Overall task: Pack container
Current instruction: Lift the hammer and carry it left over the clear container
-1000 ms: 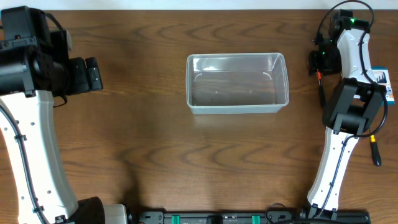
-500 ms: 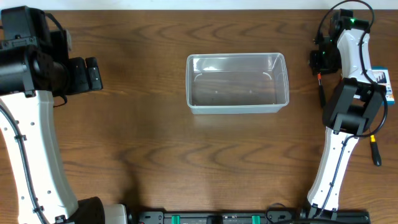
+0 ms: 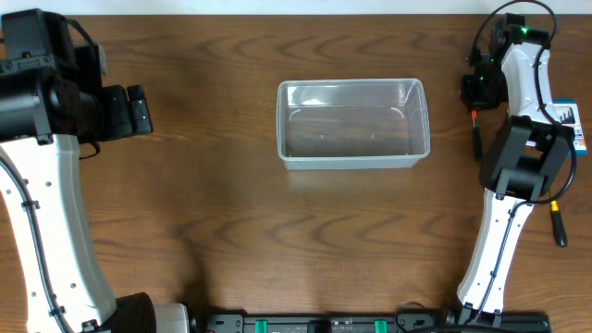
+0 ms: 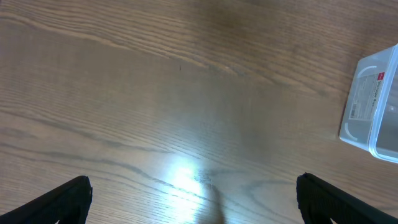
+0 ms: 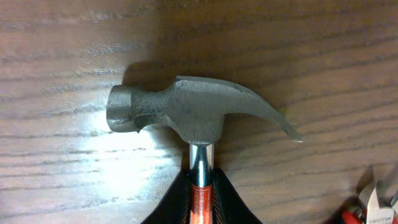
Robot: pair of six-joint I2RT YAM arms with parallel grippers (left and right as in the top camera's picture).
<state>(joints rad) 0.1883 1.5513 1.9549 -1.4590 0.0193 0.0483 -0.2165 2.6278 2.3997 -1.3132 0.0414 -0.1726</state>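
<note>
The container (image 3: 353,123) sits on the tabletop (image 3: 231,213) behind its centre and a little right of the middle. Well to its right, near the back right corner, lies the hammer (image 5: 193,115), handle running toward the front edge. The right claw (image 5: 200,186) sits astride that handle just below the head. Pliers (image 5: 373,202) lie near the handle. A small box (image 3: 575,125) is at the right edge, partly under the right arm, with a slim hand tool (image 3: 558,222) in front of it. The left claw (image 3: 139,109) hovers near the left edge.
</note>
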